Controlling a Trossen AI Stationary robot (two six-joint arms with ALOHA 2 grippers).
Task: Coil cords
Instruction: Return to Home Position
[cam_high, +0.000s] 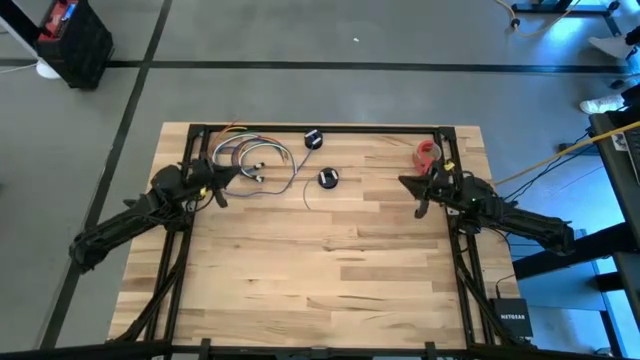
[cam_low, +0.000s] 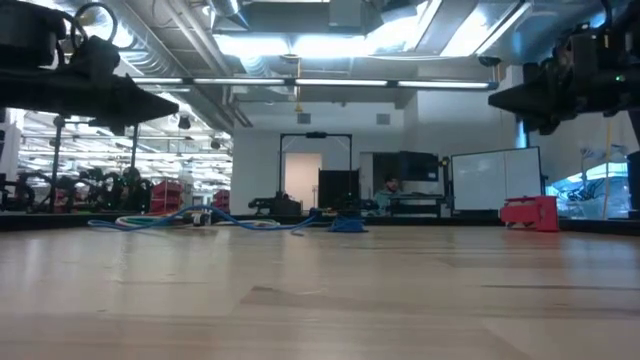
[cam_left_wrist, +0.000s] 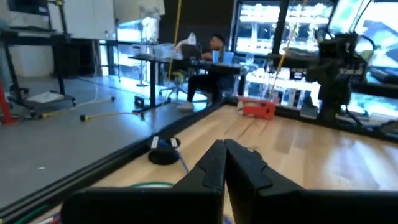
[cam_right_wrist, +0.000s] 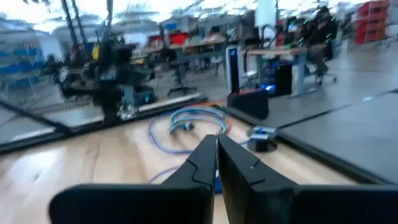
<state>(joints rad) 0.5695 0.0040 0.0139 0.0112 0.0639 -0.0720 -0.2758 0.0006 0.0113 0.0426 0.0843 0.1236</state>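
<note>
The left gripper (cam_high: 220, 192) was held above the left part of the table. Its two dark, smooth, wedge-shaped fingers (cam_left_wrist: 208, 168) were pressed flat together, with nothing between them. The right gripper (cam_high: 412, 192) was held above the right part, its two dark fingers (cam_right_wrist: 239, 165) likewise pressed together and empty. In the low view both arms were seen raised clear of the surface.

Between the two grippers, toward the table's far edge, one small black round puck-shaped spool (cam_high: 313, 138) was laid flat, just inside the black metal frame rail (cam_high: 380, 128). One very thin blue-grey cord (cam_left_wrist: 181, 163) was seen running out from it across the wood. How much of the cord was wound on the spool could not be told. A second small black round puck with a pale centre (cam_high: 327, 178) was laid flat near the first, a little closer to the table's middle and not touching it.

Just beside the left gripper, one loose bundle of thicker multicoloured cables with white ends (cam_high: 250, 158) was looped in several rings. Just beyond the right gripper, one small red object (cam_high: 427, 153) was set near the far right corner.

Everything was borne by one table of pale, jointed wooden strips (cam_high: 330, 270), set on a grey floor marked with dark lines.
</note>
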